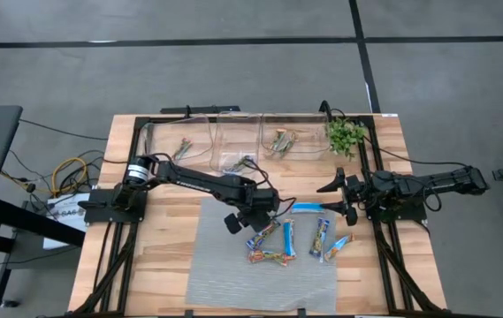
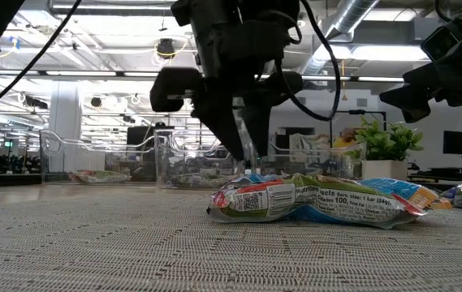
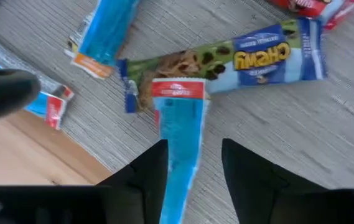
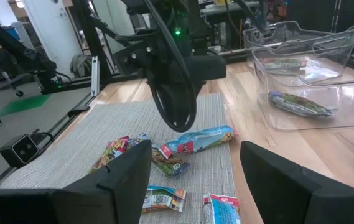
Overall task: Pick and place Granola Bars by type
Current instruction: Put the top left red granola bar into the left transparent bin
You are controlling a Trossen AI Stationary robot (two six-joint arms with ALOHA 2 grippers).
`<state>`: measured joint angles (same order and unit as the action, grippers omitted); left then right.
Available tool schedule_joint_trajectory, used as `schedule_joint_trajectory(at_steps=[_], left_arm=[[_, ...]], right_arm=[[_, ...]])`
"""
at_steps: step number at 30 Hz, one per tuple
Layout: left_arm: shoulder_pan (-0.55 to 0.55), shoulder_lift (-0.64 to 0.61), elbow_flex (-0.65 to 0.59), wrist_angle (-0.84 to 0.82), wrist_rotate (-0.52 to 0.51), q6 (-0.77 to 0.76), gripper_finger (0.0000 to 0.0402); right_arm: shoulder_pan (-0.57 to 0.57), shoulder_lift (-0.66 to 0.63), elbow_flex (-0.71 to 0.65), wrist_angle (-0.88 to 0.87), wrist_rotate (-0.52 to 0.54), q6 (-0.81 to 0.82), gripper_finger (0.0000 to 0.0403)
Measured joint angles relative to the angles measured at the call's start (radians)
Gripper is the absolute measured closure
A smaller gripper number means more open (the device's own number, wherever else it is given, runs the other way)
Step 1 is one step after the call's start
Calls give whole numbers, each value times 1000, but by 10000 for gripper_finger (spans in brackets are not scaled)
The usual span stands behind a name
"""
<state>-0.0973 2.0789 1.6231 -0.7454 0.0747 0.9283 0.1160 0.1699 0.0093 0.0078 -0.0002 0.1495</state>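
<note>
Directly between the left end effector's (image 3: 192, 165) parted fingers, a blue granola bar (image 3: 181, 130).

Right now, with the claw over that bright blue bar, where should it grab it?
Across the middle of the bright blue bar, from straight above. It lies flat and slim, one end resting on the Chewy bar, and the left gripper already has its open jaws on either long edge.

Bright blue bar (image 3: 180, 134) with red-and-white end; green-and-blue Chewy bar (image 3: 226, 65); grey woven mat (image 3: 301, 143); perhaps brownish bars (image 1: 267, 257).
</note>
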Motion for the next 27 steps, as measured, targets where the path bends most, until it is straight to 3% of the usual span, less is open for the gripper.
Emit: schedule_joint_trajectory(at_steps=[9, 15, 19, 27], left_arm=[[1, 1, -145, 182, -135, -27, 207], [1, 1, -150, 184, -134, -32, 211], [1, 1, -150, 184, -134, -52, 254], [1, 1, -150, 180, -103, -167, 387]], right_arm=[[0, 0, 0, 0, 0, 0, 163], [0, 0, 0, 0, 0, 0, 163], [0, 0, 0, 0, 0, 0, 163], [0, 0, 0, 0, 0, 0, 163]])
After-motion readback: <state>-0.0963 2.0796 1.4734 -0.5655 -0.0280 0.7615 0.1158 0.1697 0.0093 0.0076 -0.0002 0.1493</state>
